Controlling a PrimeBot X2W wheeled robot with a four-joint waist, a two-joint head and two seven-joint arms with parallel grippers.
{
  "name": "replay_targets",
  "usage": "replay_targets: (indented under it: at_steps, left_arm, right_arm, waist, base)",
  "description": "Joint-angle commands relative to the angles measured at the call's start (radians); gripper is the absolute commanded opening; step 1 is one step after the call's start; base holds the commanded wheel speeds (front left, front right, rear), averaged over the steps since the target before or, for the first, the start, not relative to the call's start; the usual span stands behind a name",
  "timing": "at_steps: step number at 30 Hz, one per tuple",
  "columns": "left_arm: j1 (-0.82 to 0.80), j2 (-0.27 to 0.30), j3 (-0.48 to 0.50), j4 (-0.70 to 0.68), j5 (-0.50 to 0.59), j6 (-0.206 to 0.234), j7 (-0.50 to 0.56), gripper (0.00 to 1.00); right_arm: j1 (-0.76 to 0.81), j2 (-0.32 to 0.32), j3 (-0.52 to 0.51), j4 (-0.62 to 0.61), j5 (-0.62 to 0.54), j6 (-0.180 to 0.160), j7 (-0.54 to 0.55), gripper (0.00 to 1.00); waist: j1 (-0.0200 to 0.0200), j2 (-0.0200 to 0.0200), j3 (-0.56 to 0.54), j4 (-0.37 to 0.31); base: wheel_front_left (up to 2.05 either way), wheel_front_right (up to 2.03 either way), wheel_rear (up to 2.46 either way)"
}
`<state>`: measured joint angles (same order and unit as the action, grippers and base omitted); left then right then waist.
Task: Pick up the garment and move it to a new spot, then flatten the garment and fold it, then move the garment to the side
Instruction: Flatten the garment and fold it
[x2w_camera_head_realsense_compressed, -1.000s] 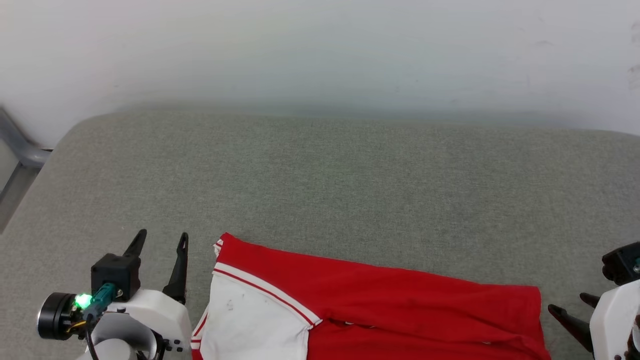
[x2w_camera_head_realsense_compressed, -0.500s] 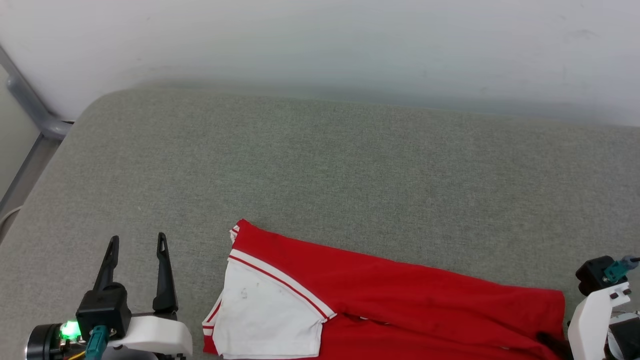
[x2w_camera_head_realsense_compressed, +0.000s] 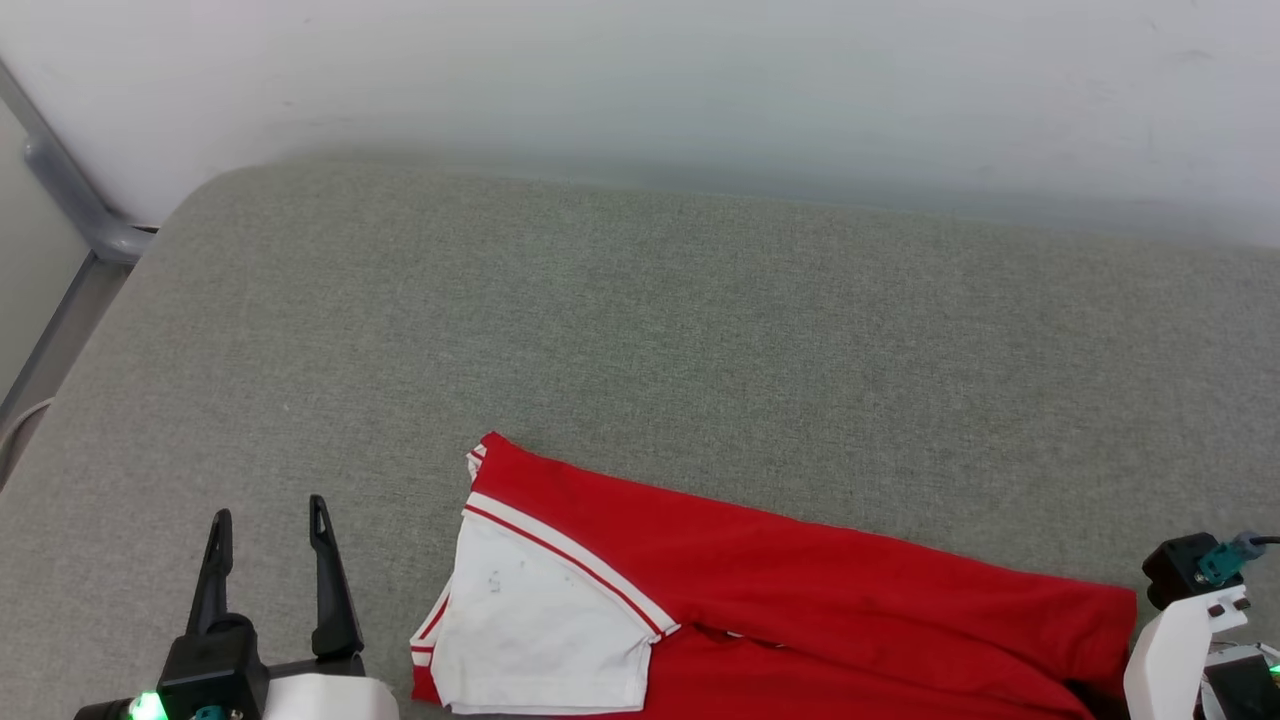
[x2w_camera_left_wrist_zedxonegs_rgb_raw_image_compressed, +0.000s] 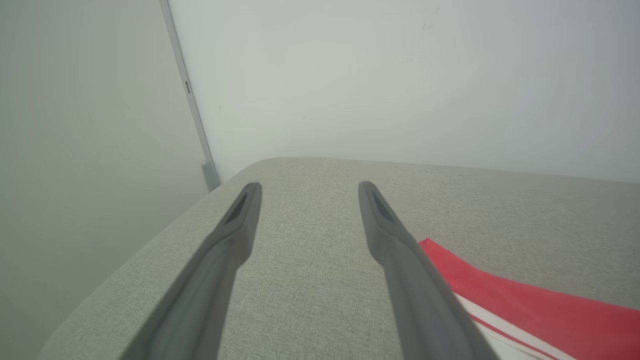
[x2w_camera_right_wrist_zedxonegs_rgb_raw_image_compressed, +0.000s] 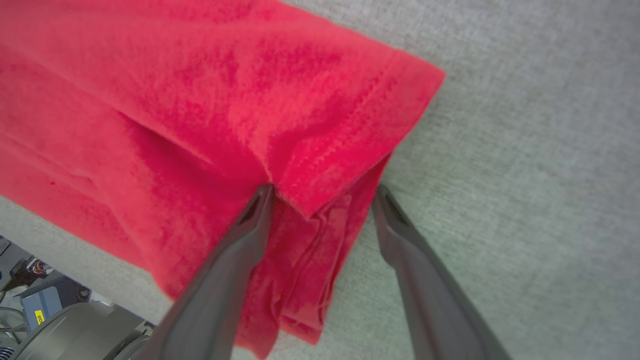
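The garment (x2w_camera_head_realsense_compressed: 800, 590) lies folded into a long red band on the grey cushioned surface, a white sleeve (x2w_camera_head_realsense_compressed: 540, 630) with red-white trim at its left end. My left gripper (x2w_camera_head_realsense_compressed: 268, 512) stands open to the left of that sleeve, apart from the cloth and holding nothing. In the left wrist view the left gripper (x2w_camera_left_wrist_zedxonegs_rgb_raw_image_compressed: 308, 186) points at bare cushion, with the garment (x2w_camera_left_wrist_zedxonegs_rgb_raw_image_compressed: 530, 300) beside its right finger. My right gripper (x2w_camera_right_wrist_zedxonegs_rgb_raw_image_compressed: 322, 190) is open at the garment's (x2w_camera_right_wrist_zedxonegs_rgb_raw_image_compressed: 200, 90) right hem corner, its fingers straddling the layered edge. The right wrist housing (x2w_camera_head_realsense_compressed: 1180, 630) sits at that corner.
The grey cushion (x2w_camera_head_realsense_compressed: 640, 330) stretches far behind the garment to a pale wall (x2w_camera_head_realsense_compressed: 640, 80). A grey metal rail (x2w_camera_head_realsense_compressed: 70, 190) runs down past the cushion's rounded left corner. The robot's base (x2w_camera_right_wrist_zedxonegs_rgb_raw_image_compressed: 75, 330) shows beyond the cushion's near edge.
The camera has shifted. My left gripper has turned upright and drawn back down the view. My right gripper has moved in onto the garment's right hem corner, still open.
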<state>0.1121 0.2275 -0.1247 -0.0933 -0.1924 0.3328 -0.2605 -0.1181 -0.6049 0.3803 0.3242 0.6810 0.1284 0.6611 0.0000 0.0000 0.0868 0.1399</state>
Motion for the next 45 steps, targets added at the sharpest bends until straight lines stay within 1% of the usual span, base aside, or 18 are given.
replay_targets:
  at_steps: [1, 2, 10, 13, 16, 20, 26, 30, 32, 35, 38, 41, 45]
  left_arm:
    - [0.007, -0.020, 0.027, 0.007, 0.027, -0.023, -0.006, 1.00]
    - [0.007, -0.020, 0.027, 0.007, 0.027, -0.023, -0.006, 1.00]
    - [0.017, -0.064, 0.092, 0.014, 0.100, -0.105, -0.006, 1.00]
    - [0.018, -0.073, 0.101, 0.018, 0.120, -0.125, -0.006, 1.00]
    - [0.018, -0.083, 0.112, 0.020, 0.138, -0.137, -0.006, 1.00]
    - [0.015, -0.092, 0.116, 0.024, 0.156, -0.151, -0.006, 1.00]
    - [0.006, -0.097, 0.111, 0.029, 0.171, -0.174, -0.006, 1.00]
    - [0.007, -0.097, 0.110, 0.034, 0.178, -0.181, -0.006, 1.00]
    - [0.013, -0.098, 0.112, 0.036, 0.177, -0.184, -0.006, 1.00]
    - [0.024, -0.098, 0.116, 0.039, 0.177, -0.189, -0.006, 1.00]
    - [0.029, -0.097, 0.119, 0.042, 0.178, -0.191, -0.006, 1.00]
    - [0.036, -0.097, 0.119, 0.044, 0.181, -0.196, -0.006, 1.00]
    - [0.039, -0.096, 0.117, 0.046, 0.183, -0.199, -0.006, 1.00]
  right_arm:
    - [0.028, 0.029, 0.046, 0.027, 0.017, 0.004, -0.006, 0.00]
    - [0.028, 0.029, 0.046, 0.027, 0.017, 0.004, -0.006, 0.00]
    - [-0.027, -0.035, 0.012, 0.042, 0.050, 0.001, -0.077, 0.00]
    - [-0.030, -0.060, -0.009, 0.057, 0.059, 0.001, -0.088, 0.00]
    - [-0.033, -0.085, -0.038, 0.080, 0.062, 0.001, -0.099, 0.00]
    - [-0.038, -0.114, -0.080, 0.138, 0.047, 0.001, -0.115, 0.00]
    - [-0.043, -0.124, -0.140, 0.231, 0.034, 0.001, -0.135, 0.00]
    - [-0.041, -0.113, -0.159, 0.245, 0.037, 0.001, -0.149, 0.00]
    - [-0.035, -0.105, -0.162, 0.216, 0.053, 0.001, -0.150, 0.00]
    - [-0.014, -0.100, -0.153, 0.137, 0.071, 0.002, -0.141, 0.00]
    - [0.021, -0.092, -0.149, 0.018, 0.112, 0.002, -0.118, 0.00]
    - [0.059, -0.088, -0.145, -0.113, 0.129, 0.002, -0.099, 0.00]
    - [0.090, -0.071, -0.143, -0.268, 0.111, 0.002, -0.068, 0.00]
  waist:
    - [0.0000, 0.0000, -0.002, -0.004]
    - [0.0000, 0.0000, -0.002, -0.004]
    - [0.0000, 0.0000, -0.018, -0.022]
    - [0.0000, 0.0000, -0.022, -0.028]
    - [0.0000, 0.0000, -0.023, -0.032]
    - [0.0000, 0.0000, -0.020, -0.036]
    - [0.0000, 0.0000, -0.017, -0.034]
    - [0.0000, 0.0000, -0.024, -0.036]
    - [0.0000, 0.0000, -0.029, -0.039]
    - [0.0000, 0.0000, -0.039, -0.043]
    - [0.0000, 0.0000, -0.048, -0.048]
    - [0.0000, 0.0000, -0.056, -0.050]
    - [0.0000, 0.0000, -0.057, -0.048]
  base:
    - [0.00, 0.00, 0.00]
    - [0.00, 0.00, 0.00]
    - [0.00, 0.00, 0.00]
    - [0.00, 0.00, 0.00]
    - [0.00, 0.00, 0.00]
    - [0.00, 0.00, 0.00]
    - [0.00, 0.00, 0.00]
    - [0.00, 0.00, 0.00]
    - [0.00, 0.00, 0.00]
    - [0.00, 0.00, 0.00]
    - [0.00, 0.00, 0.00]
    - [0.00, 0.00, 0.00]
    - [0.00, 0.00, 0.00]
